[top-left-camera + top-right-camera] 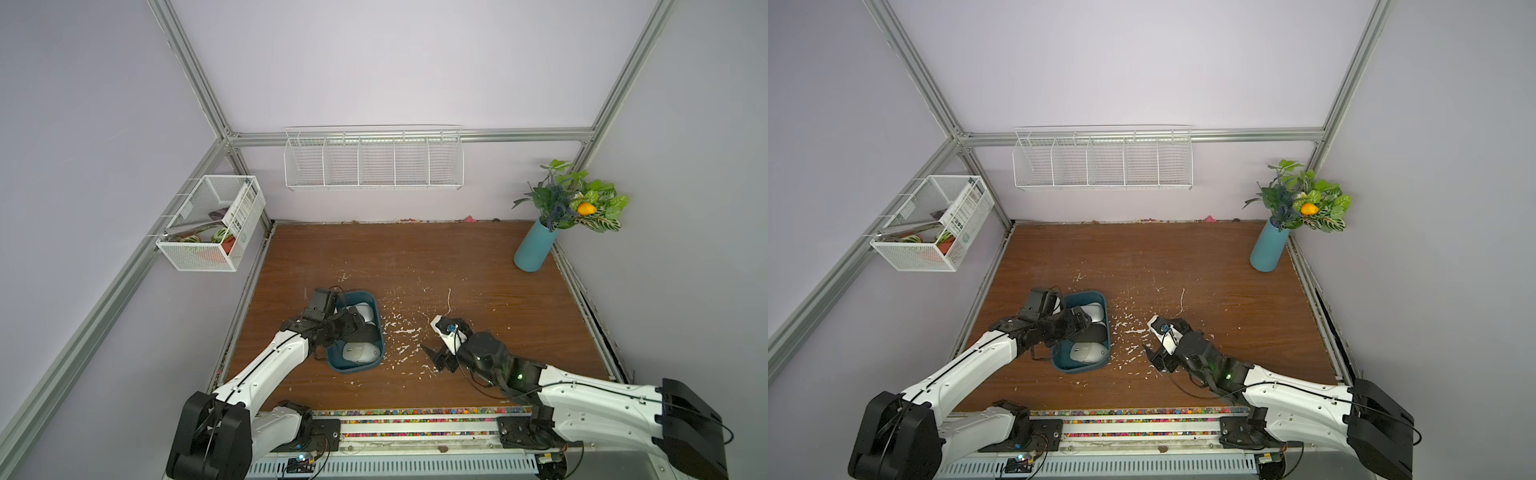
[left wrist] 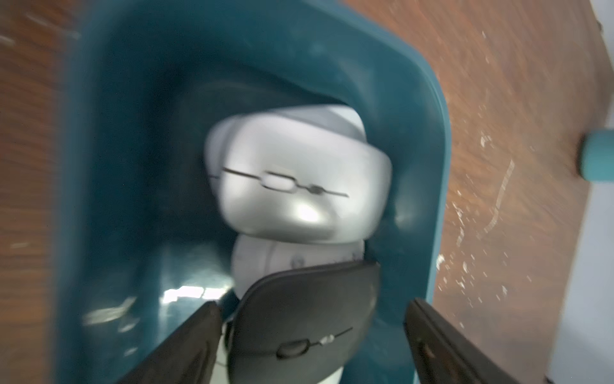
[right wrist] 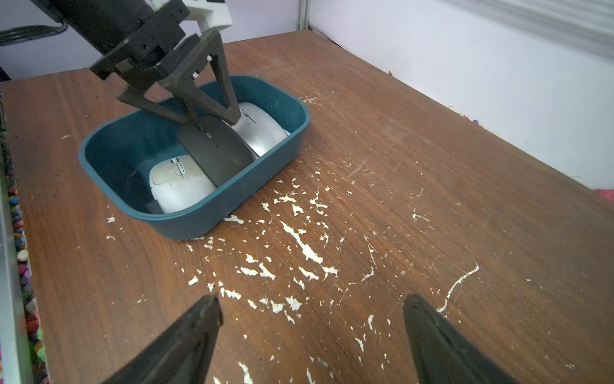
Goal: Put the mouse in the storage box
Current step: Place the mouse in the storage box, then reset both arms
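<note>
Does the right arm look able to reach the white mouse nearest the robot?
Probably yes: bare table separates the right fingers from the storage box, where the white mouse sits mostly uncovered, clear of the left fingers.

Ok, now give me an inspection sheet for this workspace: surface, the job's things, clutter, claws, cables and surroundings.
Surface: wooden table, white chipped flecks beside the box.
Job's things: storage box holds black mouse, silver mouse and white mouse; the black one lies tilted.
Clutter: coloured bits along the front edge.
Claws: left claw open over the black mouse; right claw open, empty, above the table.
Cables: thin black cable along the right arm.
Surroundings: wire rack, mesh basket, teal vase of plants.
</note>
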You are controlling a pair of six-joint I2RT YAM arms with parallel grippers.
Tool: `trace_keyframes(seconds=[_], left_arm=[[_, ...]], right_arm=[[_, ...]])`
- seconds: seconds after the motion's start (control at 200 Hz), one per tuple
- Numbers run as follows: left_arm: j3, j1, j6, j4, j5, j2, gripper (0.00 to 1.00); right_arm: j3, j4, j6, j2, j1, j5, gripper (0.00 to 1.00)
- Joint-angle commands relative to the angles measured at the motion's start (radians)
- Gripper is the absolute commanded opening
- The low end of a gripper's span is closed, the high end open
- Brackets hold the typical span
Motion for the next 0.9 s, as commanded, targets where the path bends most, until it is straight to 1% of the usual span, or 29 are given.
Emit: trace_keyframes(seconds=[0.0,0.1,0.19,0.24,0.275,0.31,0.335,0.395,0.42,0.45,0.485,0.495,0.52,0.55,0.575,0.61,0.62,0.655,0.71,0.75,0.765,0.78,0.805,0.845,0.895], left_arm=[[0.051,0.007,-0.008,-0.106,-0.218,-0.049,0.91],[0.066,0.008,-0.017,-0.097,-0.324,-0.107,0.93],[0.059,0.007,-0.022,-0.055,-0.463,-0.189,0.94],[0.020,0.007,0.007,0.036,-0.536,-0.242,0.95],[-0.019,0.007,0.070,0.125,-0.562,-0.280,0.95],[-0.075,0.007,0.162,0.239,-0.579,-0.316,0.95],[-0.111,0.008,0.199,0.310,-0.595,-0.342,0.95],[-0.206,0.007,0.269,0.468,-0.691,-0.384,0.95],[-0.254,0.007,0.313,0.551,-0.718,-0.385,0.95],[-0.314,0.006,0.384,0.654,-0.741,-0.421,0.95],[-0.386,0.007,0.466,0.788,-0.764,-0.428,0.95],[-0.400,0.007,0.487,0.830,-0.776,-0.427,0.97],[-0.404,0.010,0.488,0.827,-0.803,-0.435,0.98],[-0.410,0.015,0.531,0.842,-0.774,-0.439,0.99],[-0.423,0.017,0.621,0.884,-0.718,-0.430,0.99],[-0.441,0.019,0.676,0.954,-0.692,-0.399,0.99],[-0.445,0.021,0.681,0.972,-0.694,-0.397,0.99],[-0.450,0.033,0.685,1.010,-0.696,-0.318,0.99],[-0.449,0.053,0.686,1.053,-0.677,-0.214,0.99],[-0.447,0.056,0.657,1.103,-0.716,-0.131,0.99],[-0.449,0.061,0.669,1.160,-0.729,-0.089,1.00],[-0.449,0.066,0.680,1.213,-0.737,-0.050,1.00],[-0.431,0.068,0.707,1.239,-0.752,-0.005,0.99],[-0.414,0.071,0.755,1.263,-0.695,0.041,0.99],[-0.422,0.084,0.792,1.370,-0.652,0.094,0.99]], right_arm=[[-0.006,0.009,0.056,-0.026,-0.036,0.026,0.91],[-0.005,-0.014,0.090,-0.062,-0.089,0.074,0.90],[-0.008,-0.022,0.048,-0.085,-0.125,0.215,0.90],[-0.006,-0.018,0.047,-0.091,-0.161,0.315,0.90],[-0.006,-0.015,0.056,-0.093,-0.201,0.372,0.90],[-0.008,-0.017,0.067,-0.093,-0.247,0.413,0.90],[-0.010,-0.018,0.068,-0.093,-0.277,0.443,0.89],[-0.020,-0.012,0.069,-0.092,-0.341,0.540,0.89],[-0.024,-0.002,0.079,-0.090,-0.371,0.578,0.89],[-0.020,-0.022,0.106,-0.093,-0.404,0.625,0.89],[-0.010,-0.057,0.134,-0.096,-0.443,0.644,0.89],[-0.009,-0.062,0.135,-0.097,-0.455,0.641,0.89],[-0.009,-0.065,0.134,-0.099,-0.478,0.635,0.88],[-0.012,-0.055,0.119,-0.099,-0.500,0.628,0.88],[-0.018,-0.036,0.098,-0.095,-0.515,0.624,0.88],[-0.033,0.006,0.061,-0.081,-0.533,0.620,0.87],[-0.041,0.019,0.053,-0.074,-0.540,0.621,0.87],[-0.061,0.069,0.042,-0.044,-0.567,0.630,0.87],[-0.086,0.117,0.073,0.011,-0.617,0.636,0.86],[-0.108,0.167,0.088,0.054,-0.650,0.608,0.86],[-0.119,0.187,0.089,0.074,-0.659,0.597,0.86],[-0.130,0.248,0.067,0.091,-0.672,0.584,0.87],[-0.119,0.258,0.070,0.108,-0.680,0.596,0.87],[-0.095,0.225,0.073,0.121,-0.691,0.577,0.87],[-0.098,0.270,0.073,0.143,-0.721,0.527,0.87]])
